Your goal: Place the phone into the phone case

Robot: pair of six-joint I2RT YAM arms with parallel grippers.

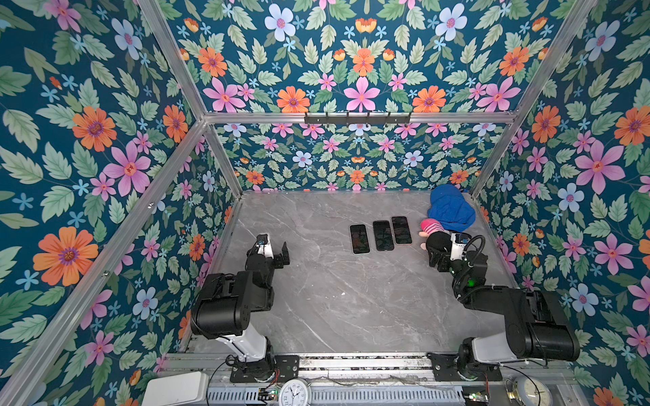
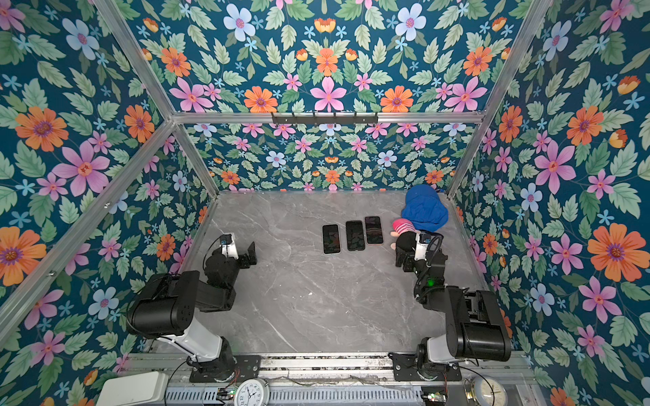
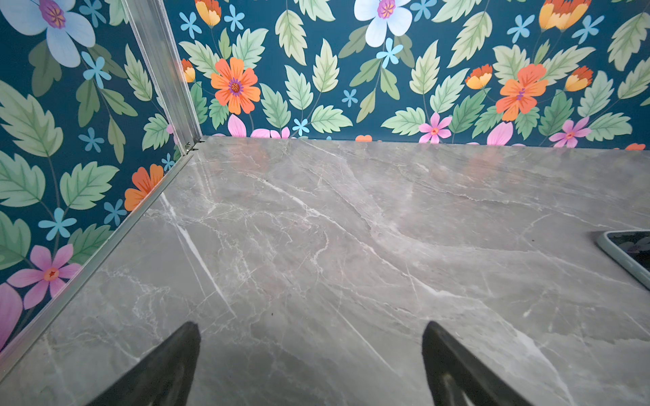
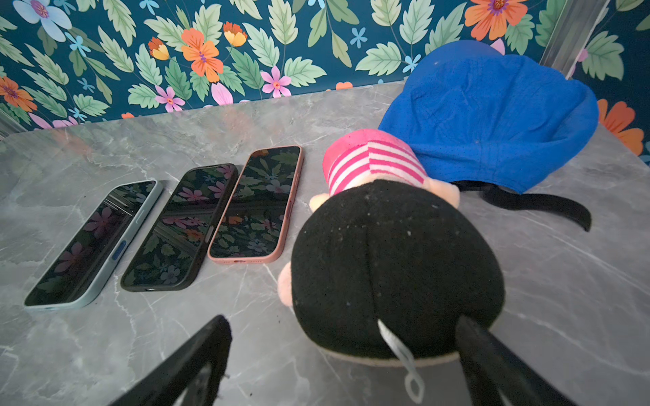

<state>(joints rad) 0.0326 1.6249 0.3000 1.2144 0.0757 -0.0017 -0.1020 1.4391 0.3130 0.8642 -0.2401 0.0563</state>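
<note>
The right gripper (image 4: 341, 321) stands wide, a black-headed plush toy (image 4: 394, 267) right at its tips. To its left lie the pink-edged phone (image 4: 256, 204), black phone (image 4: 179, 225) and pale-green phone (image 4: 91, 242), screens up in a row. The left gripper (image 3: 310, 327), also wide, has the phones off to its right, over a grey marble tabletop (image 3: 316, 228) inside flowered walls (image 3: 351, 70).

The table (image 1: 334, 298) looks like polished grey marble. The phones (image 4: 183, 225) show glossy glass screens. The plush (image 4: 394, 267) is fuzzy cloth, and the cap (image 4: 492, 112) is perforated fabric.
</note>
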